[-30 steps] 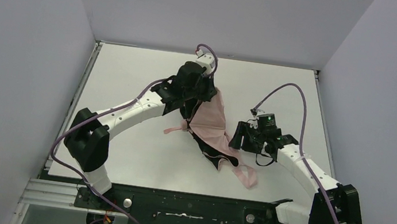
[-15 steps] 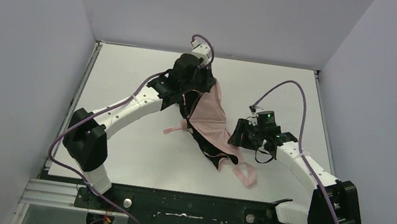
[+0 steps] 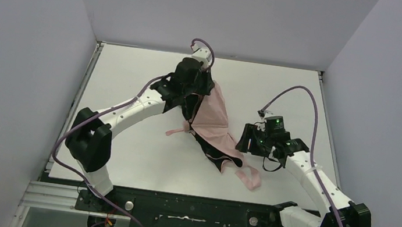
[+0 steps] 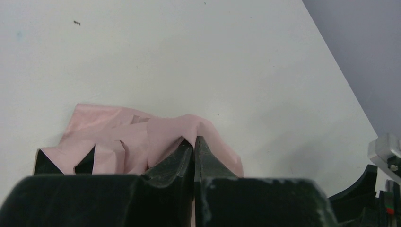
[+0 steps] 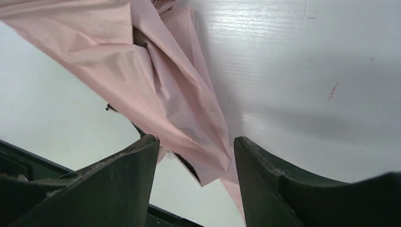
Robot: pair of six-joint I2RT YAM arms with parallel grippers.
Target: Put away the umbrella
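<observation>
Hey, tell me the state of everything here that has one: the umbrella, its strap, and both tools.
umbrella: far end held up off the table, near part resting on it, fabric loose and crumpled, not rolled up.
strap: undone, trailing on the table.
left tool: shut, pinching the umbrella's fabric at its far end.
right tool: open, astride a fold of the fabric, not gripping it.

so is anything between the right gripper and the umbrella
Nothing visible does. The right gripper is open, and the umbrella fabric reaches into the gap between its fingers, over the bare table. The left gripper is shut on the fabric's far edge.
</observation>
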